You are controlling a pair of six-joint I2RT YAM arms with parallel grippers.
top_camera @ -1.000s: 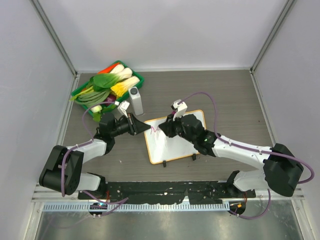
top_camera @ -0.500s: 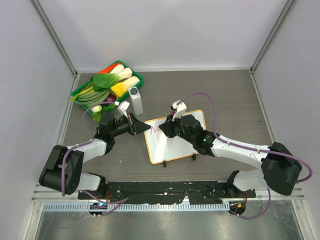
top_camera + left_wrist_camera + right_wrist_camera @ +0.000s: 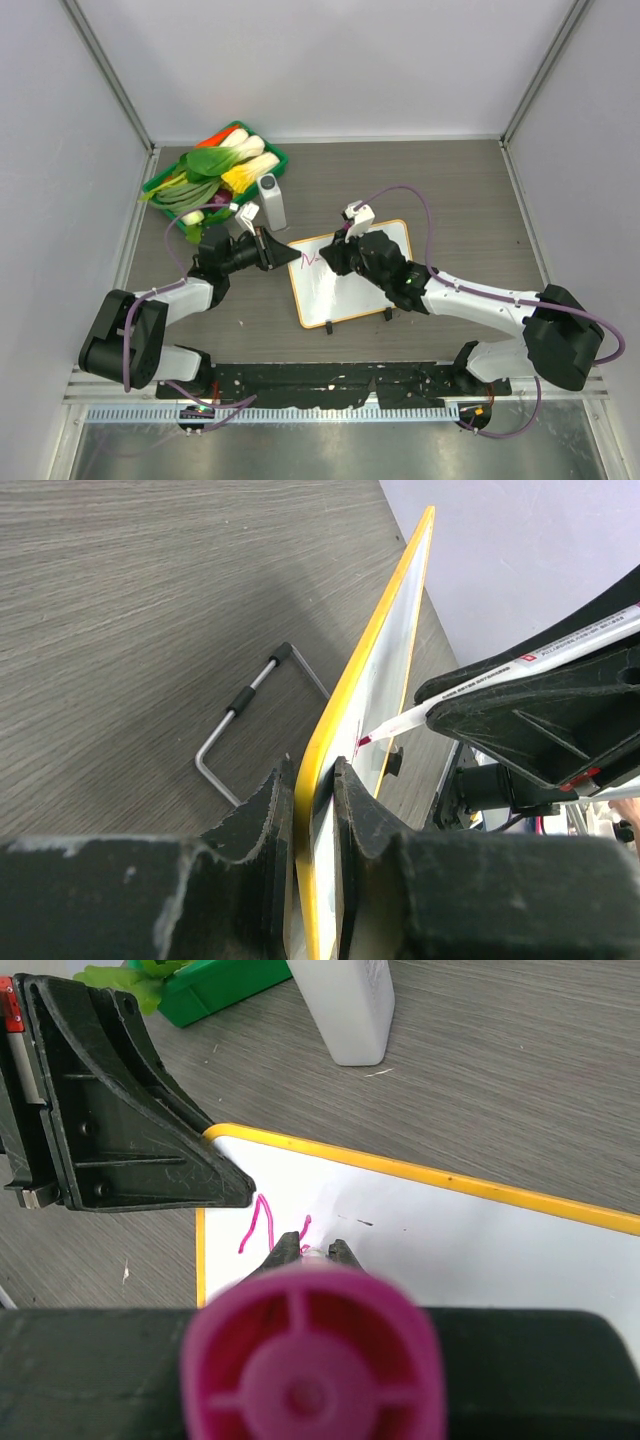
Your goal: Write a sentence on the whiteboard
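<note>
The whiteboard [image 3: 345, 300] with its orange frame lies at the table's middle. My left gripper [image 3: 290, 255] is shut on the board's left edge; in the left wrist view its jaws [image 3: 313, 780] clamp the frame [image 3: 375, 650]. My right gripper [image 3: 335, 262] is shut on a pink marker [image 3: 310, 1350] whose tip touches the board near its top left corner. The marker's white barrel and red tip also show in the left wrist view [image 3: 400, 723]. The sentence [image 3: 255, 1225] is only a first pink letter and a short stroke; it also shows in the top view [image 3: 308, 259].
A green tray of vegetables [image 3: 215, 170] sits at the back left. A white block [image 3: 271, 200] stands just behind the board's left corner and shows in the right wrist view [image 3: 345, 1010]. A bent wire stand [image 3: 250, 705] is behind the board. Two black clip feet [image 3: 330, 326] are on its near edge.
My right gripper has shifted very slightly with the marker on the board. The left arm and the board have not moved.
</note>
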